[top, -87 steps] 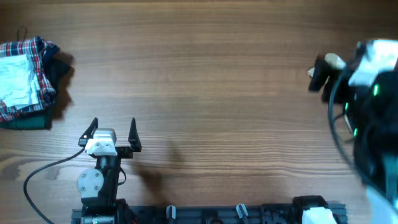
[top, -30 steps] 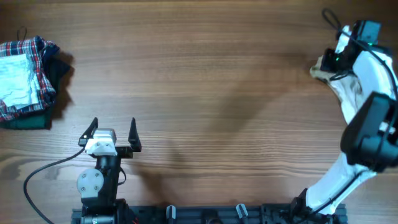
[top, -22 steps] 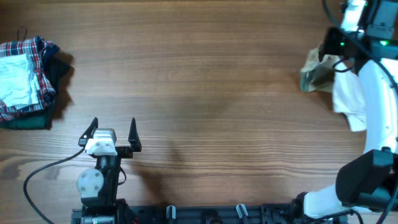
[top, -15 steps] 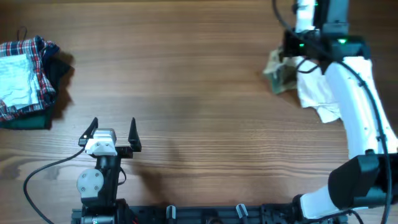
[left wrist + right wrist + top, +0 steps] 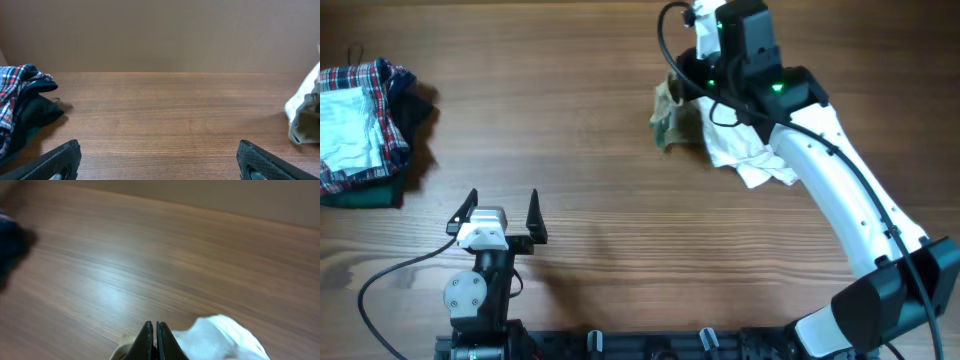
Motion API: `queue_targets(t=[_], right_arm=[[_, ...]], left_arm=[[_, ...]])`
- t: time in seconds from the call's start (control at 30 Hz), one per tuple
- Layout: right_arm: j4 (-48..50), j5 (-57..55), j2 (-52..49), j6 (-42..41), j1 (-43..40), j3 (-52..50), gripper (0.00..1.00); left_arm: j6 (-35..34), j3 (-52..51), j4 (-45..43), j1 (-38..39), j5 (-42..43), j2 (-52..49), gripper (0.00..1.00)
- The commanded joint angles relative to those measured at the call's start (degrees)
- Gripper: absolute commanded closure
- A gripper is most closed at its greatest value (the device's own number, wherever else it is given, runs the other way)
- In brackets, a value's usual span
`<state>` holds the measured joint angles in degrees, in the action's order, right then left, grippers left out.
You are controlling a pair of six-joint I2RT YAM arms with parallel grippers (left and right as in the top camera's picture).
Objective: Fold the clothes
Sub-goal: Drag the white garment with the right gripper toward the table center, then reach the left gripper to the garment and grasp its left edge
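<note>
While your left gripper (image 5: 502,207) sits at the near edge of the table (image 5: 570,130) with its fingers spread wide and nothing between them, your right gripper (image 5: 153,330) is pinched tight. In its wrist view the two dark fingers press flat against each other, and the clothes (image 5: 220,337) bunch up right at their base, so it is gripping the garment.

From overhead, you see the clothes (image 5: 720,135) as a crumpled bundle toward the far side of the table, right of centre, directly under the right arm's wrist. The tan and olive part points left, and the white part trails off to the right beneath the arm. You cannot tell whether the bundle rests on the wood or hangs just above it.

In the left wrist view the garment shows at the right edge, well ahead of the open fingers.

The stack of clothes lies at the far left edge, well apart from the bundle: a plaid garment (image 5: 380,85) with a white cloth (image 5: 345,125) on top and a dark green cloth (image 5: 365,195) underneath.
</note>
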<state>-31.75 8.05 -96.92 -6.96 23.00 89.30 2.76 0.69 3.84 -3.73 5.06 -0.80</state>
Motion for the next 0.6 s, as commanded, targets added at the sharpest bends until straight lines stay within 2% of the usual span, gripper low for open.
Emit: queue_targets(t=[0.0,0.27,0.37,0.4,0.47,0.5,0.57], right_arm=[[3.54,4.74,1.25,-3.74,2.64,0.7,0.96],[4.28,4.72,1.25,-3.52,4.52,0.7,0.96],[3.8,4.72,1.25,-3.54,4.52,0.7,0.96],[3.74,4.72,1.25,-3.52,4.52,0.7,0.96],[3.74,4.48,1.25,-3.54,4.52,0.7,0.96],[3.74,4.48,1.25,-3.52,4.52,0.7,0.96],[3.76,4.48,1.25,-3.52,4.52,0.7,0.96]], left_arm=[[1.09,-0.37,0.07,-0.31,0.9,0.42,0.0],[1.11,-0.37,0.07,-0.31,0.9,0.42,0.0],[1.11,-0.37,-2.67,-0.31,0.94,0.42,0.0],[1.01,-0.35,-6.16,-0.28,2.99,0.42,0.0],[-0.11,0.2,-11.06,-0.24,14.49,0.42,0.0],[-3.34,1.84,-11.17,-0.24,16.24,0.37,0.0],[-4.94,9.64,-6.4,-0.24,18.4,-1.99,0.0]])
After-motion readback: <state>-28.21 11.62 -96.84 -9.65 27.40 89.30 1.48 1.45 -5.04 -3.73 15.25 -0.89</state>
